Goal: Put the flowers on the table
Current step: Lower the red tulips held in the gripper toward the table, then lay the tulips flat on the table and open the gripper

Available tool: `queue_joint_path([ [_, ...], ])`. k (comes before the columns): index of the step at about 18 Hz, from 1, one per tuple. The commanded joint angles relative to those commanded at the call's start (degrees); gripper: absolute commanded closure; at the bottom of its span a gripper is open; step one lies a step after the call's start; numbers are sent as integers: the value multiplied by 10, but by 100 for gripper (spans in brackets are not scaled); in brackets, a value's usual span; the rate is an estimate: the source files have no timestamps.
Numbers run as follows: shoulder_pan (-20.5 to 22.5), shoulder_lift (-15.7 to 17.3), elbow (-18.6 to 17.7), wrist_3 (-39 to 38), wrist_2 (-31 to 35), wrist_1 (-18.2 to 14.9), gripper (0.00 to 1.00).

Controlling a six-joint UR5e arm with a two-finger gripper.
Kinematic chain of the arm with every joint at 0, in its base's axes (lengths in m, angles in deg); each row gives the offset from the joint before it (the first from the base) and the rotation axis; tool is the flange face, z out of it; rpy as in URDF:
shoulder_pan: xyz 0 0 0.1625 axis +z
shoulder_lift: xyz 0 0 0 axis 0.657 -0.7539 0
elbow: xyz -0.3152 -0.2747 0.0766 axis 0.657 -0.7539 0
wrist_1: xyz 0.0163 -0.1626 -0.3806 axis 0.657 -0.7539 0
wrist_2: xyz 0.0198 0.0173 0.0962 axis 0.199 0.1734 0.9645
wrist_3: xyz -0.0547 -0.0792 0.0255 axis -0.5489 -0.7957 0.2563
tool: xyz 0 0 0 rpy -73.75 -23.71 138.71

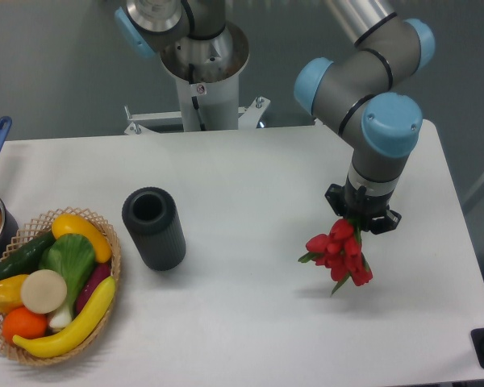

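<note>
Gripper [361, 218] grasped the flowers [339, 254] by the stems, red heads hanging down over the table [250, 169] near its right edge, a shadow beneath.

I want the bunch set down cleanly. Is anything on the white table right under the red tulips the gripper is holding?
Nothing visible is. The gripper holds the bunch of red tulips above a bare patch of the white table. The dark ribbed cylinder vase and the wicker basket of produce sit well off to the side.

red tulip bunch [340, 251] hanging blooms-down over white table [250, 201], right side.
</note>
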Motion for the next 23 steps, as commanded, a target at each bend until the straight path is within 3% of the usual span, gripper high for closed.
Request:
queue_joint_path([
  [2, -1, 0, -18, 1, 1, 24, 80],
  [7, 1, -7, -47, 0, 2, 112, 41],
  [9, -1, -7, -50, 0, 2, 113, 18],
  [10, -3, -7, -55, -3, 2, 115, 0],
  [15, -4, -12, -59, 1, 4, 118, 0],
  [18, -3, -30, -38, 1, 5, 130, 0],
  [23, 1, -29, -34, 1, 15, 142, 0],
])
